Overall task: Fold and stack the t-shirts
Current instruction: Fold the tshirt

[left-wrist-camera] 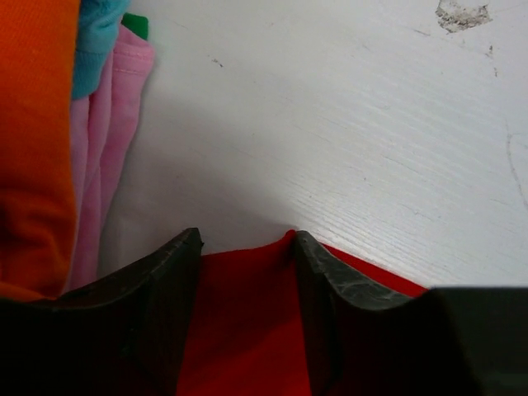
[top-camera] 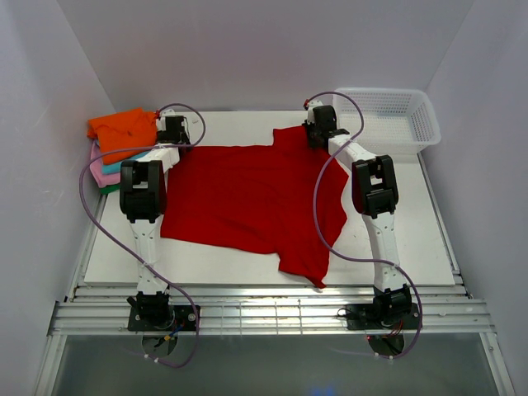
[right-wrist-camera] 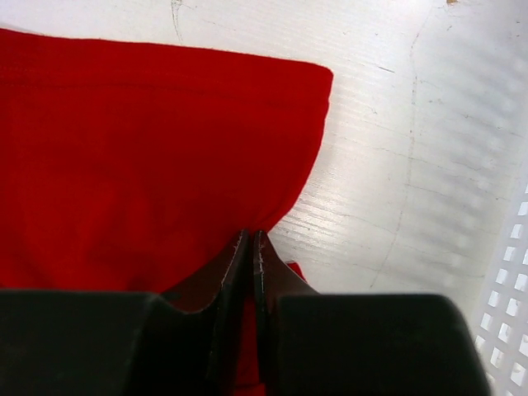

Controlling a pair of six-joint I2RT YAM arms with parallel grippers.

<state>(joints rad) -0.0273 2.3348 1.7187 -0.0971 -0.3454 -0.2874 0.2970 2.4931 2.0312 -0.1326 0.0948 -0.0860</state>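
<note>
Corners on the far edge, one per hand.
My right hand (right-wrist-camera: 252, 235) pinches the red t-shirt (top-camera: 247, 194), spread nearward; my left hand (left-wrist-camera: 246, 239), fingers (left-wrist-camera: 330, 276) apart, straddles its corner.

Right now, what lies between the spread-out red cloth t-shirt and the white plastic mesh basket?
Only a bare strip of scuffed white table, seen in the right wrist view; the red cloth t-shirt and white mesh basket stand apart.
</note>
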